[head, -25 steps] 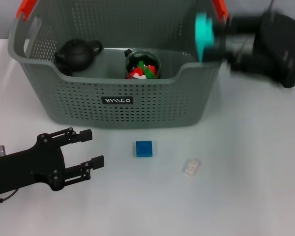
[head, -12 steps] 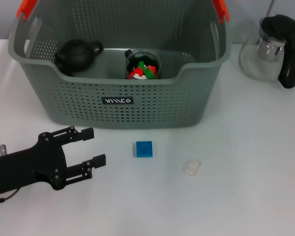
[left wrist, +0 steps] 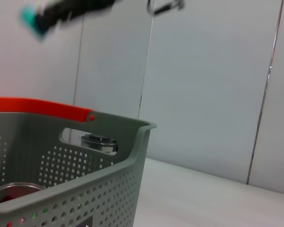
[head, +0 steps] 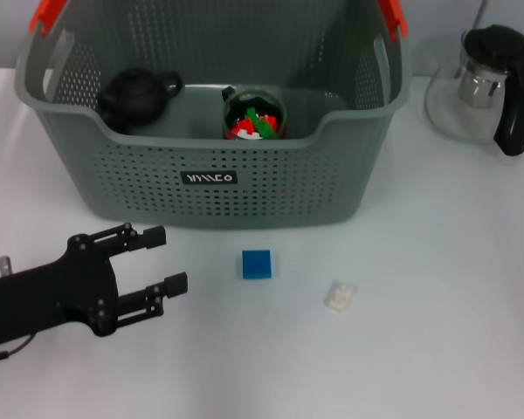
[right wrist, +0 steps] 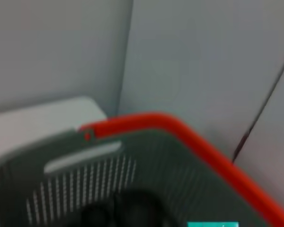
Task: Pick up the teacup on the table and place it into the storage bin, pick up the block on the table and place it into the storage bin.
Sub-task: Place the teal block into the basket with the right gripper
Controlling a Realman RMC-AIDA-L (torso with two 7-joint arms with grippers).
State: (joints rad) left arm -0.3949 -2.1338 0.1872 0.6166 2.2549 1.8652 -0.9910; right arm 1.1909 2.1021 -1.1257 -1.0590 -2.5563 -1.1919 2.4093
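- Left tool (head: 157, 262) sat low over the desk (head: 437, 349) near the front edge, fingers spread with nothing between them, same pose as a second ago.
- Blue block (head: 256, 264) lay on the desk just beyond and to the right of that tool, apart from it, untouched. Small pale scrap (head: 340, 296) lay further right.
- Storage bin (head: 210, 179) stood behind the block. Inside: a dark teapot (head: 138, 94) and a teacup (head: 254, 113) with red, green and white contents.
- Change: a second ago the right arm was blurred over the bin's right rim; by this moment it was gone from the head view, uncovering the glass pitcher (head: 489, 83).
- Judgement: right tool was still carrying something teal; block remained, and the left tool was best placed for it.
- Right tool: blurred in the left wrist view, holding something teal. The right wrist view looked down on the bin's orange handle (right wrist: 180, 132), so that arm was up above the bin.
- Left wrist view alone showed the bin rim side-on, with a blurred arm overhead.
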